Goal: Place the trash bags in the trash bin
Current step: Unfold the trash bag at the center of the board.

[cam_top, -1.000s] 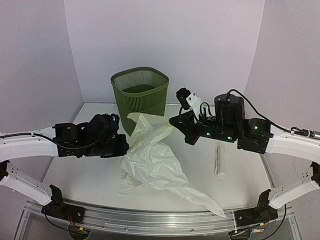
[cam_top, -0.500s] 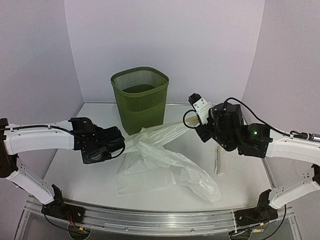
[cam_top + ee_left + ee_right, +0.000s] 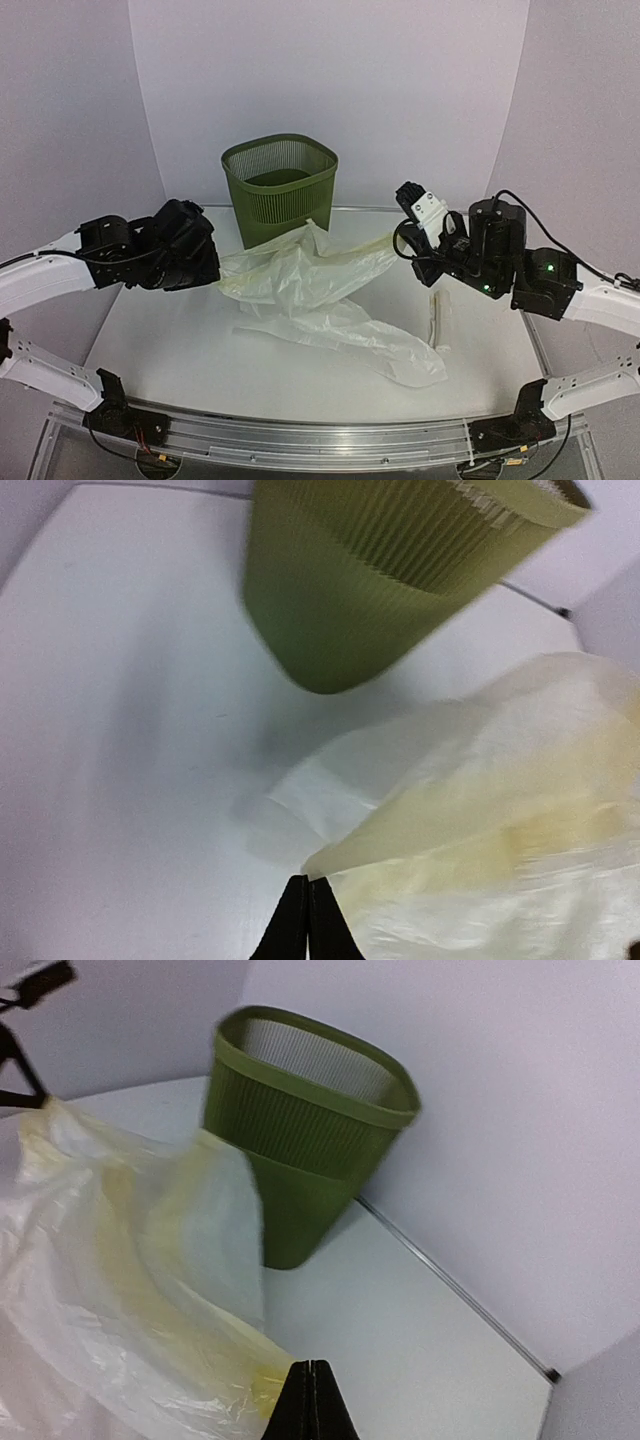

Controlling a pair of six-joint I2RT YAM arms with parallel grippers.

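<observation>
The left gripper (image 3: 308,905) and right gripper (image 3: 310,1388) each pinch an opposite edge of the trash bag (image 3: 305,282), which sags onto the table (image 3: 150,335) before the trash bin (image 3: 280,195), so the slick film may slip out or snag the rim.

From above, the trash bag (image 3: 305,285) covers the foot of the trash bin (image 3: 280,190), and the dark wrist housings hide where each arm's jaws meet the film. The white roll (image 3: 439,318) at centre right is too small to identify.

In the left wrist view the bin is smeared by blur, its rim cut by the top edge. The bag runs off the right and bottom, and the left gripper (image 3: 307,920) shows only its tips at the bottom edge.

In the right wrist view the bag runs off the left and bottom, and the right gripper (image 3: 310,1400) shows only its tips. A blurred dark shape (image 3: 30,990) sits at upper left.
</observation>
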